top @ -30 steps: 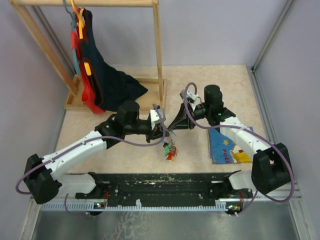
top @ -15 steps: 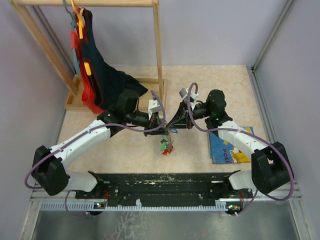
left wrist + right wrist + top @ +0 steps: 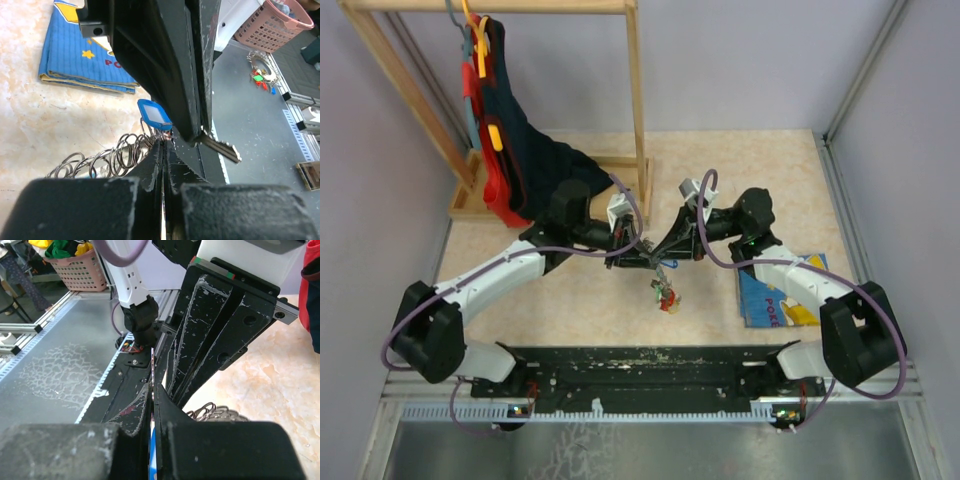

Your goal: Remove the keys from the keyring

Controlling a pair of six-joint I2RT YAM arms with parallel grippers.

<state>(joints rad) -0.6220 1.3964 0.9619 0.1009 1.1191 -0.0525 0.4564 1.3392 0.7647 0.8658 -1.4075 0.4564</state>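
Pale lilac walls (image 3: 770,60) close in a beige marbled tabletop (image 3: 580,310) under soft, even light. At the back left stands a wooden clothes rack (image 3: 638,100), hung with a navy garment (image 3: 535,160) and a red one (image 3: 500,205). A blue picture cloth (image 3: 755,295) lies at the right. Beyond the near edge are a grey metal floor (image 3: 620,450) and a pink laundry basket (image 3: 75,270).

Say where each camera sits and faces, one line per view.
Top: above and behind, looking down on the table; left arm, right arm, keys, cloth.
Left wrist: along its shut left fingers at the right fingers, keyring, cloth.
Right wrist: along its shut right fingers at the left fingers and keyring.
Shared: both wrist views show the keyring; top and left wrist, the cloth.
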